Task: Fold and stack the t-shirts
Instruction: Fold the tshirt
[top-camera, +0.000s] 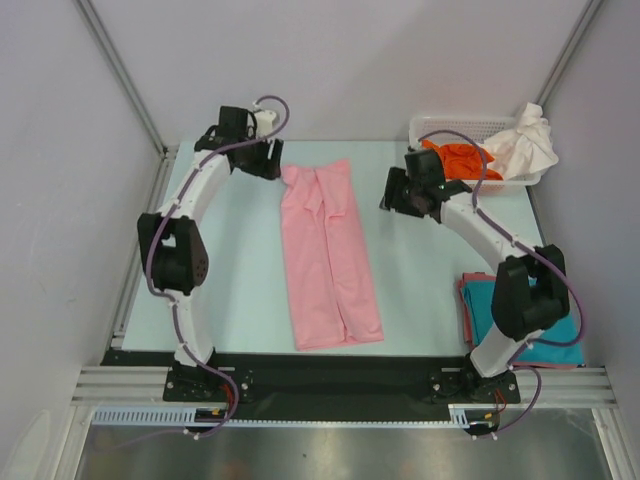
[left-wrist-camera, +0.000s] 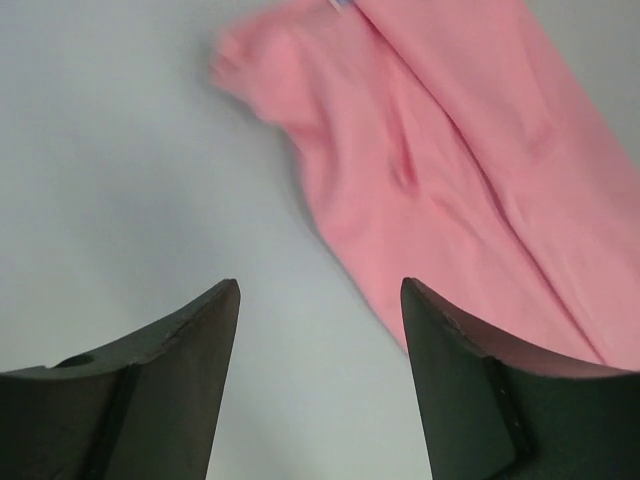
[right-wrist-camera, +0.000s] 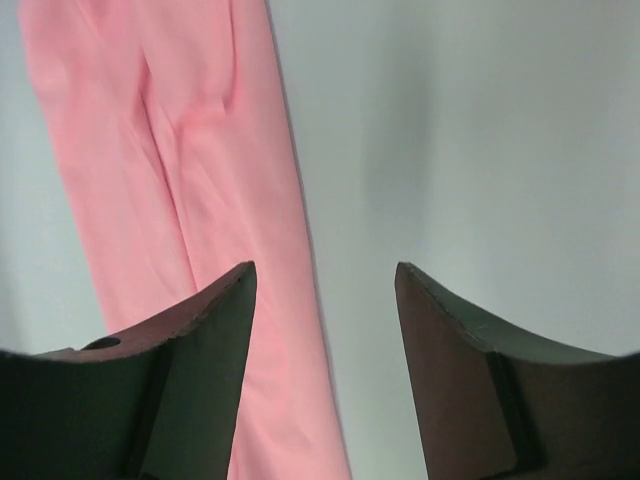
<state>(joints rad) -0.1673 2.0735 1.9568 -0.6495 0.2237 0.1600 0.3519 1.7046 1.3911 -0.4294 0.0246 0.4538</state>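
Observation:
A light pink t-shirt (top-camera: 328, 255) lies folded into a long strip down the middle of the table; it also shows in the left wrist view (left-wrist-camera: 450, 170) and the right wrist view (right-wrist-camera: 180, 180). My left gripper (top-camera: 262, 158) is open and empty, just left of the strip's far end. My right gripper (top-camera: 398, 196) is open and empty, just right of the strip's upper part. A folded teal t-shirt (top-camera: 560, 335) lies at the near right, partly under the right arm. An orange t-shirt (top-camera: 460, 158) and a white t-shirt (top-camera: 525, 145) lie in the basket.
A white lattice basket (top-camera: 445, 128) stands at the far right corner. Grey walls and metal frame posts enclose the pale table (top-camera: 240, 280). A black strip with the arm bases runs along the near edge.

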